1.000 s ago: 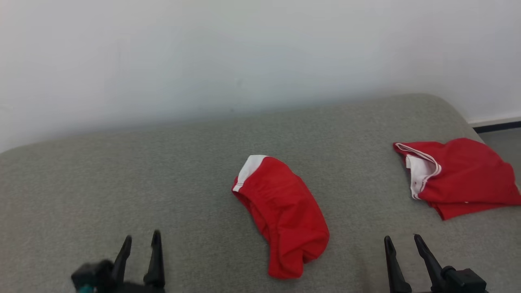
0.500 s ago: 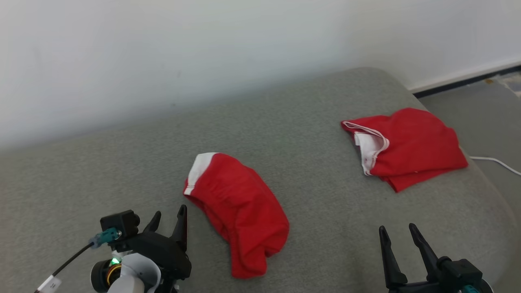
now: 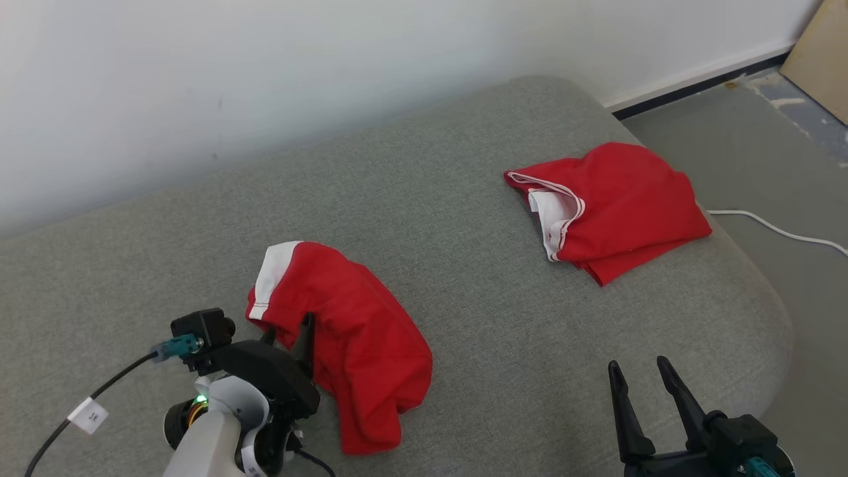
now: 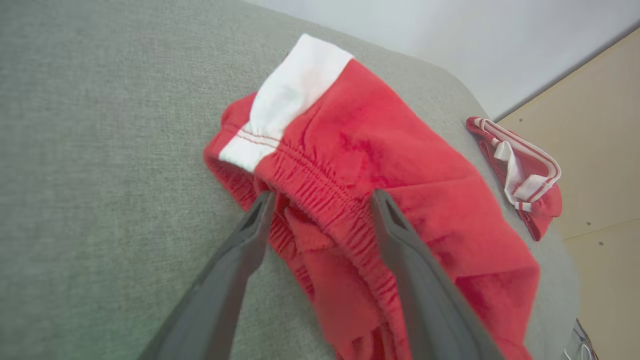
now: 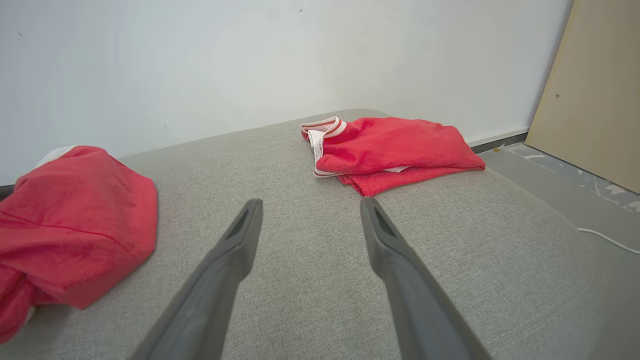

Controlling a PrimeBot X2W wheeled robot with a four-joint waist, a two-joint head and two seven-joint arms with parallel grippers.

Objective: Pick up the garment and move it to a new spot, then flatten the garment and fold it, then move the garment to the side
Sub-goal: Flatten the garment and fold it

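Garment (image 3: 361,331) — waistband sits inside the spread left tool (image 4: 322,195).

Place: bare indoor test room, fitted with one home-style furnishing
Furnishing: broad grey upholstered pad (image 3: 464,199), woven cover, rounded corners, set against the wall
Backdrop: plain white wall (image 3: 265,66), a few specks, dark skirting strip (image 3: 695,86) at its foot
Underfoot: grey floor (image 3: 748,159), scuffed and patchy near the corner
Loose ends: white cable (image 3: 775,228) trailing over the floor; pale wood panel (image 3: 828,59) standing in the corner
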